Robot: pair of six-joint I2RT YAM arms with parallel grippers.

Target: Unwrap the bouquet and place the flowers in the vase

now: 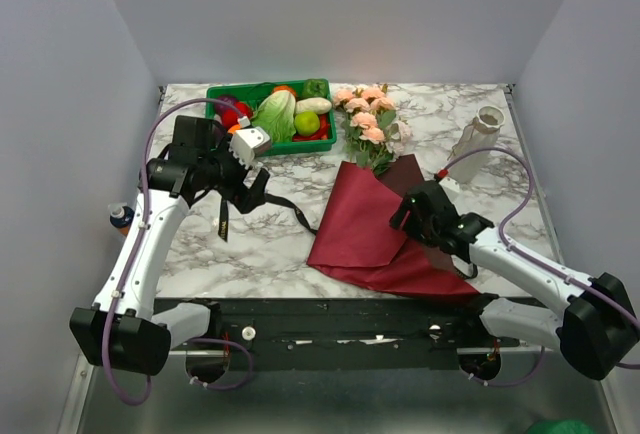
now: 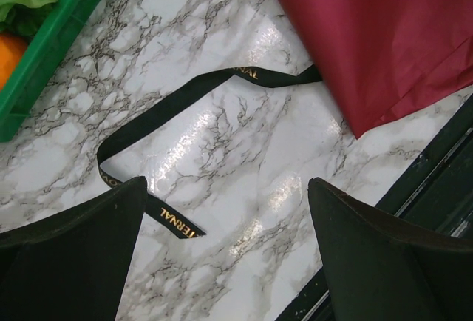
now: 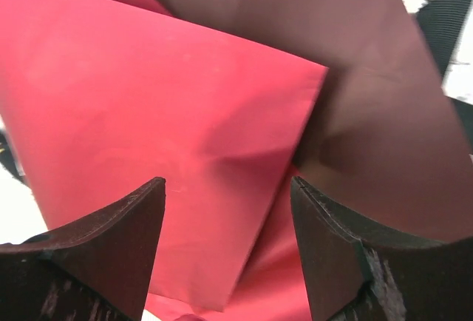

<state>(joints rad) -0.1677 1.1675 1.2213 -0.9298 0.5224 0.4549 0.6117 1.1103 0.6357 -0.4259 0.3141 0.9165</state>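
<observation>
Bouquet [image 1: 365,199]: peach-pink blooms [image 1: 365,114], green leaves [image 1: 372,157], dark red paper cone [image 1: 355,239]; black ribbon [image 2: 170,106] trailing loose. Left claw [image 2: 225,195] wide; right claw [image 3: 228,188] parted over paper.

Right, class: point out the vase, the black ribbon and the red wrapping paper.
vase [image 1: 472,152], top view, faceted body.
black ribbon [image 2: 177,103], left wrist view, upper stretch.
red wrapping paper [image 1: 355,224], top view, flat middle.

We see a white marble table [image 1: 200,244]. On it lie a green tray [image 1: 240,89] of vegetables far left, a bouquet [image 1: 355,224] in loosened dark red paper mid-table, a black ribbon [image 2: 284,78] touching the paper, and a white vase [image 1: 475,144] far right.
</observation>
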